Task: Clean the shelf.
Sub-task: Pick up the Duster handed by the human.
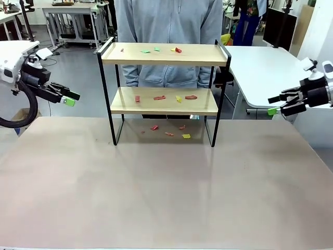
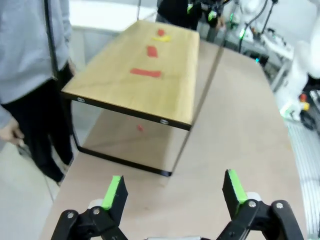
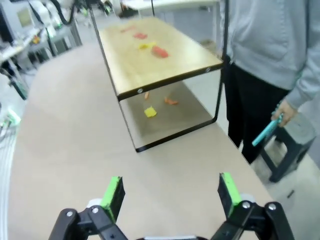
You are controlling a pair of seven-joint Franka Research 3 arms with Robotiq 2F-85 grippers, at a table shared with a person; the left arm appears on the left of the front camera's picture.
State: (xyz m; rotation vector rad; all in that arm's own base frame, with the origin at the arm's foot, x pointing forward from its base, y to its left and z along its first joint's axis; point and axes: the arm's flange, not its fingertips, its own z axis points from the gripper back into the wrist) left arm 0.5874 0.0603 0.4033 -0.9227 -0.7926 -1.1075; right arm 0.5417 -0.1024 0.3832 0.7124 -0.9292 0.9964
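Note:
The shelf [image 1: 130,60] stands at the table's far middle, two light wooden boards in a thin black frame. Small paper scraps lie on its top board [image 1: 178,50], on its lower board [image 1: 159,97] and on the table beneath it [image 1: 186,136], in red, yellow and green. My left gripper [image 1: 70,99] hangs open, well left of the shelf and at about the height of its lower board. My right gripper [image 1: 273,105] hangs open, well to its right. In the left wrist view the gripper [image 2: 174,192] faces a shelf board [image 2: 110,85]. In the right wrist view the gripper [image 3: 169,194] faces a shelf board [image 3: 165,67]. Both hold nothing.
A person in a grey hoodie [image 1: 166,21] stands right behind the shelf, with a teal object [image 3: 265,131] in one hand. A white table [image 1: 260,67] stands at the far right, and a grey stool [image 3: 295,140] stands beside the person. The table's near half [image 1: 166,198] is bare.

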